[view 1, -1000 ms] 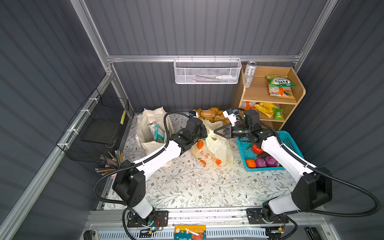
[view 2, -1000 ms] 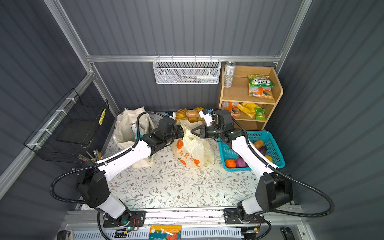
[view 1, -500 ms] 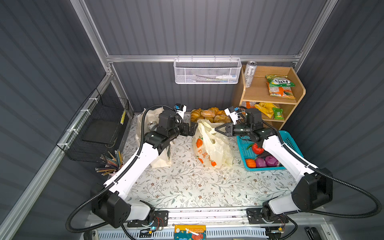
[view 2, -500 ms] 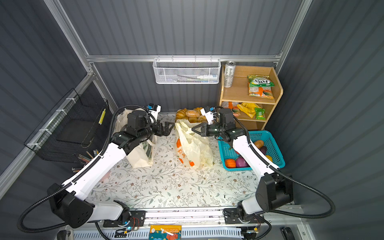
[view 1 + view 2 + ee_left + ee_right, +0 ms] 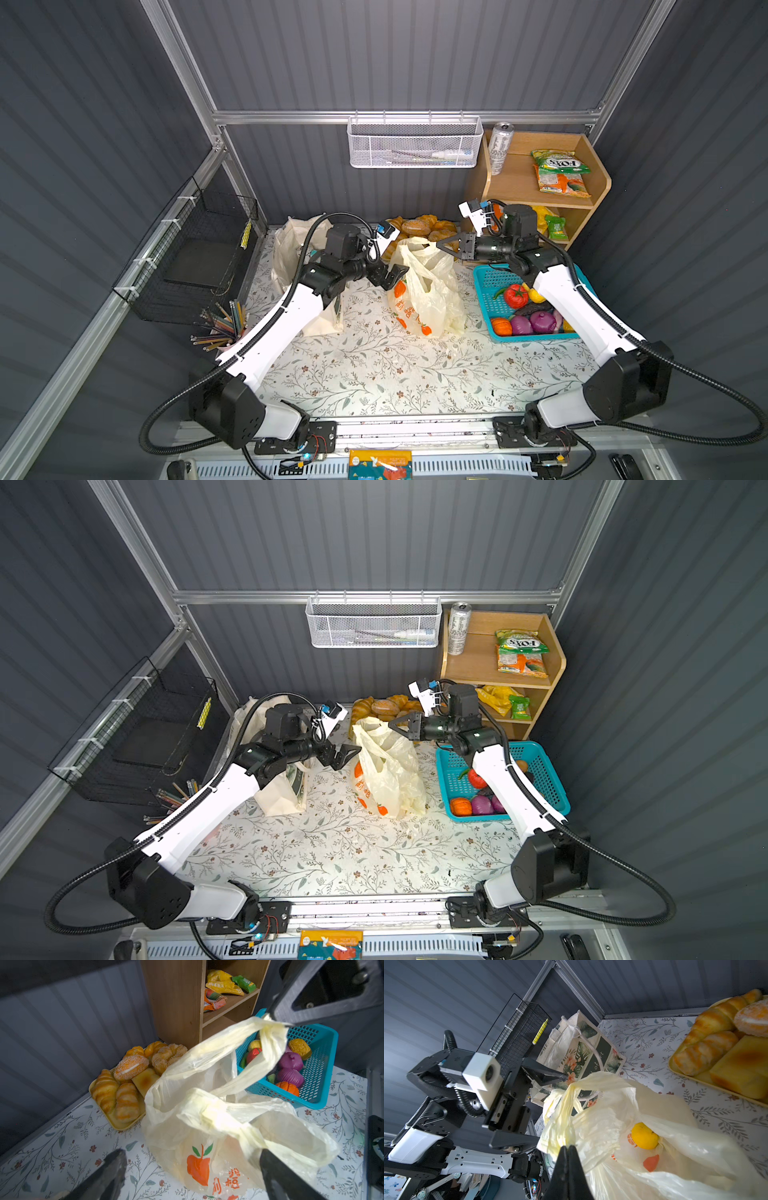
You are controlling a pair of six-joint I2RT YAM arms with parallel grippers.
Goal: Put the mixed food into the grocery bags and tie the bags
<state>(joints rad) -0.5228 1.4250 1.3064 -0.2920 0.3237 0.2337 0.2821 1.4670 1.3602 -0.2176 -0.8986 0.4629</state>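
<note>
The pale-yellow plastic bag (image 5: 428, 291) (image 5: 390, 771) with orange prints stands mid-table. My right gripper (image 5: 438, 245) (image 5: 390, 726) (image 5: 568, 1147) is shut on one of its handles and holds it up. A yellow lemon (image 5: 643, 1136) lies inside the bag. My left gripper (image 5: 392, 277) (image 5: 347, 757) (image 5: 191, 1153) is open just left of the bag, with nothing between its fingers. The bag's other handle lies slack. Behind the left arm stands the cream canvas tote (image 5: 291, 249) (image 5: 583, 1051). Toy vegetables (image 5: 528, 320) fill the teal basket (image 5: 486, 278). A white can (image 5: 500, 147) is on the shelf.
A tray of bread (image 5: 419, 226) (image 5: 124, 1084) sits behind the bag. The wooden shelf (image 5: 519, 187) with snack packets stands back right. On the left are a black wire basket (image 5: 199, 253) and a cup of pencils (image 5: 224, 328). A white mesh basket (image 5: 415, 143) hangs on the back wall.
My left gripper opened and let go of the bag, swung back to the left, then came forward beside the bag again. The right gripper kept its hold on the handle.
</note>
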